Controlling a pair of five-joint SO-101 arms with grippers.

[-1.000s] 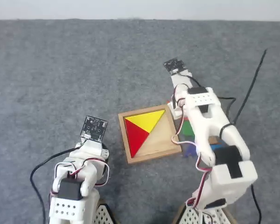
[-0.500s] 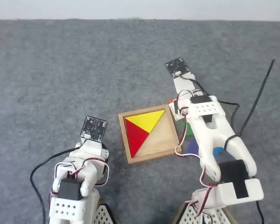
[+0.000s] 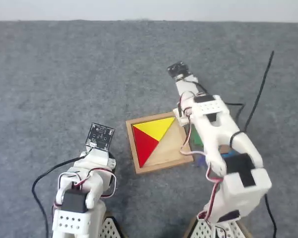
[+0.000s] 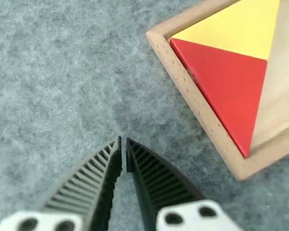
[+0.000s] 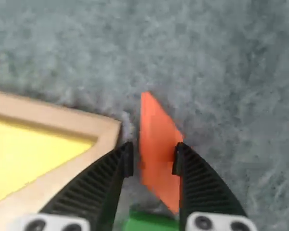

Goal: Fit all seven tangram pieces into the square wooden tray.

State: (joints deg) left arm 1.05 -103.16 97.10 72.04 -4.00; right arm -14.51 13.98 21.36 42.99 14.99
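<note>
Two of the seven seated in the square wooden tray (image 3: 130, 148): yellow triangle (image 3: 156, 128) along the far rim, red triangle (image 3: 145, 144) along the left rim, short edges touching from the far left corner to the centre. Bare wood over the right and near parts of the tray floor.

On the grey mat (image 3: 64, 74), just off the tray's far right corner: orange piece (image 5: 154, 120), pinched in the right gripper (image 5: 153, 150). A narrow hold, with one black finger on each side of the piece. Apparently tilted up on edge; hard to tell whether lifted or touching the mat. Close beside the tray corner, with a thin strip of mat between.

Toward the right arm's base from the orange piece: green piece (image 5: 144, 222), touching it or nearly so. From above, the same green piece half hidden under the right arm (image 3: 213, 129), just right of the tray. Nearer the base, slivers of a purple piece (image 3: 202, 159) and a blue piece (image 3: 228, 154), mostly covered by the arm.

Left gripper (image 4: 124, 141): low over bare mat left of the tray, apart from its rim. Fingers drawn together to a thin slit, nothing between them. Left arm (image 3: 84, 183) folded back at the near left of the table.
</note>
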